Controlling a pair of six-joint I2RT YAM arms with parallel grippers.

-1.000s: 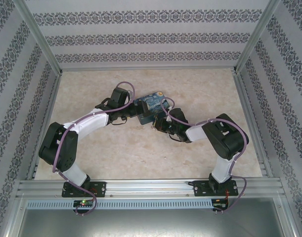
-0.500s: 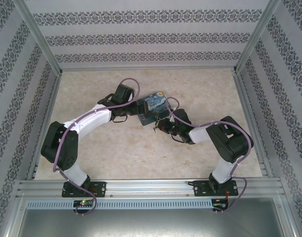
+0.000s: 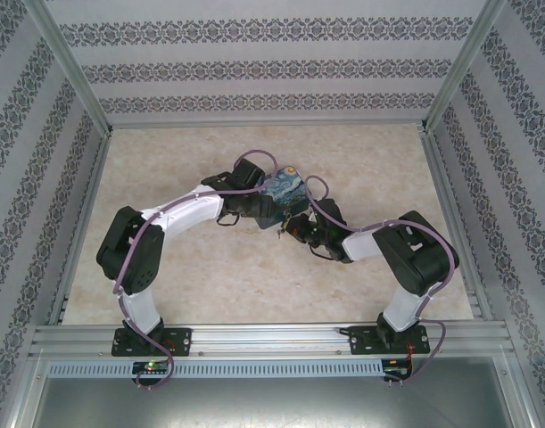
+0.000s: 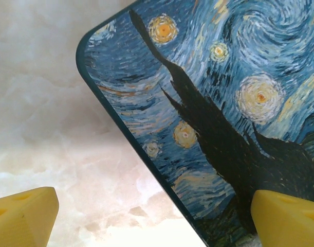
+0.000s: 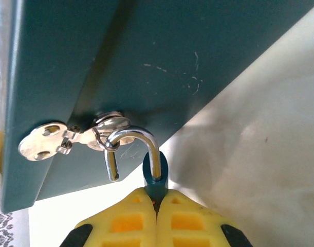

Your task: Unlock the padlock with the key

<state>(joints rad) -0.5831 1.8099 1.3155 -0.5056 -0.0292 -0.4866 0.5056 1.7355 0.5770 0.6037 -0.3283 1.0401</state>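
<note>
The blue-and-yellow swirl-painted box (image 3: 285, 181) lies mid-table. My left gripper (image 4: 157, 216) is open and hovers over the box's lid (image 4: 213, 103), one yellow fingertip (image 4: 23, 216) above the table and the other above the lid. The teal padlock (image 5: 155, 177) hangs from the ring of the box's silver hasp (image 5: 49, 144) by its shackle (image 5: 139, 139), whose short end is out of the body. My right gripper (image 5: 157, 206) is shut on the padlock's body at the box's near side (image 3: 290, 225). The key is hidden.
The marble tabletop (image 3: 218, 267) is ringed by patterned walls (image 3: 272, 62) with metal posts. Both arms meet at the box, the left forearm (image 3: 187, 214) reaching in from the left and the right forearm (image 3: 361, 241) from the right.
The left arm has lowered its gripper over the box's lid. The right gripper has stayed on the padlock at the box's near side.
</note>
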